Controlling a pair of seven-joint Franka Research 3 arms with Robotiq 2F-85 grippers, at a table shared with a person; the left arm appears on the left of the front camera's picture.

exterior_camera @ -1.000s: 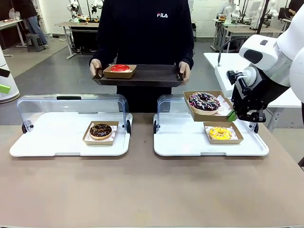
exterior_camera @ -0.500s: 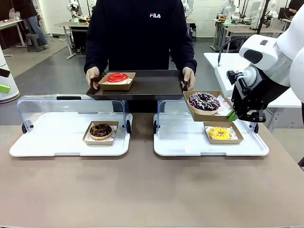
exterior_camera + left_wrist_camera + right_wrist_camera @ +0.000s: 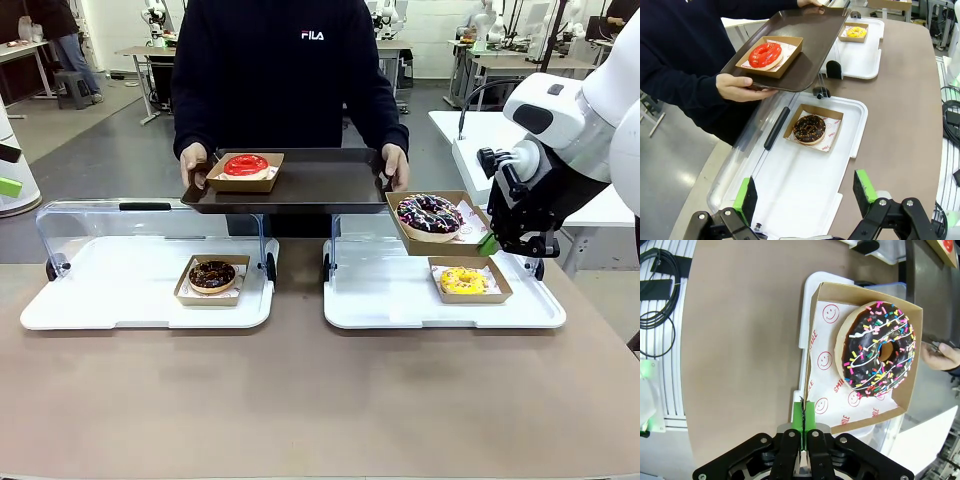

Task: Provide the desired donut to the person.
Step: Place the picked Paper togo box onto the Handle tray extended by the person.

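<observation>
left pincer (image 3: 806, 192): jaws wide apart | right pincer (image 3: 804, 421): clamped, arm raised

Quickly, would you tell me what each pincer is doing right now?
Left pincer: open, holding nothing, above the left white tray.
Right pincer: shut on the edge of the sprinkled donut's box, held in the air.

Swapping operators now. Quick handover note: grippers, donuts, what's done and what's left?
Right gripper: shut on the rim of the sprinkle donut's box, held in the air above the right white tray, beside the person's brown tray.
Left gripper: open, holding nothing, over the left white tray.
Done: red donut sits on the person's tray.
Left: set the sprinkle donut's box on that tray and release.
</observation>
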